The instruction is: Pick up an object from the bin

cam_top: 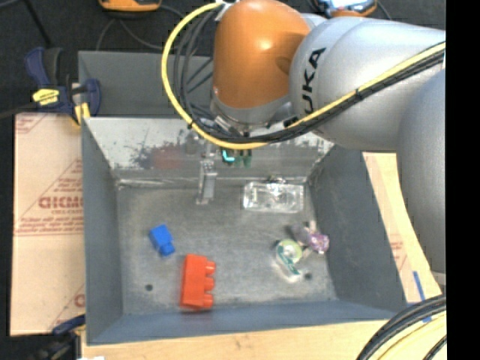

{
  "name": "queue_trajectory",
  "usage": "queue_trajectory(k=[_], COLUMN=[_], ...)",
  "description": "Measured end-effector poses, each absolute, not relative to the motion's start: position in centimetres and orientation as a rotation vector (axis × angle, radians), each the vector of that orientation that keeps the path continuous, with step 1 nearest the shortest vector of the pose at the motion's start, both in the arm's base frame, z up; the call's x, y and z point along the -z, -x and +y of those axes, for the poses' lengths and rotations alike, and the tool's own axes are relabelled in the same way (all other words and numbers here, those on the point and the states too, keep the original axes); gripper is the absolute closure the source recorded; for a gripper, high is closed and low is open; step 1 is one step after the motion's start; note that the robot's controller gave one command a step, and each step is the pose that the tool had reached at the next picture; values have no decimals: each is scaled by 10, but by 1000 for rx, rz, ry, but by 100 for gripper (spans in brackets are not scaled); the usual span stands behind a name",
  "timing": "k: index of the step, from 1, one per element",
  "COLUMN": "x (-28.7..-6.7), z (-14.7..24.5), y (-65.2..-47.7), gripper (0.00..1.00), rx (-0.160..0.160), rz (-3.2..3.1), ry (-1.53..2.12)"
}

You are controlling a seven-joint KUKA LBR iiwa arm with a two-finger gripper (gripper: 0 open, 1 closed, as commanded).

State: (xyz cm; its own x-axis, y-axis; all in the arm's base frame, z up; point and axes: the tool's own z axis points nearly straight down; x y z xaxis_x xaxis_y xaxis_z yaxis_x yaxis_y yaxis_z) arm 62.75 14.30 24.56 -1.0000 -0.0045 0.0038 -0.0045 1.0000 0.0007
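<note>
**Gripper low by the back wall, clear packet beside it**

The gripper [205,190] hangs low in the bin [101,223], close to the back wall, over bare floor. I cannot tell if it is open or closed, and I see nothing held in it.

The thing nearest to it is the clear plastic packet [272,196]. The gripper stands just beside the end of the packet that is far from the arm's side, apart from it and not above it. The long axis of the packet runs along the back wall, so it points toward the gripper.

In my judgement, a pick of this packet needs first a short move sideways toward the arm's side.

Near the packet, toward the front wall, lie a round green-and-white thing [288,253] and a small purple thing [319,241]. The blue block [161,240] and the red block [198,281] lie well apart from the packet, toward the front and beyond the gripper's side.
</note>
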Motion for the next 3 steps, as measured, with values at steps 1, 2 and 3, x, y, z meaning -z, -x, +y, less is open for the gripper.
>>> queue_trajectory(k=[1, 2, 3], x=[-251, -213, -215], z=[142, 174, 173], y=[-629, -621, -622], gripper=[100, 100, 0], rx=[3, 2, 2], rz=[-3146, -3098, -3100], ry=[0, 519, 522])
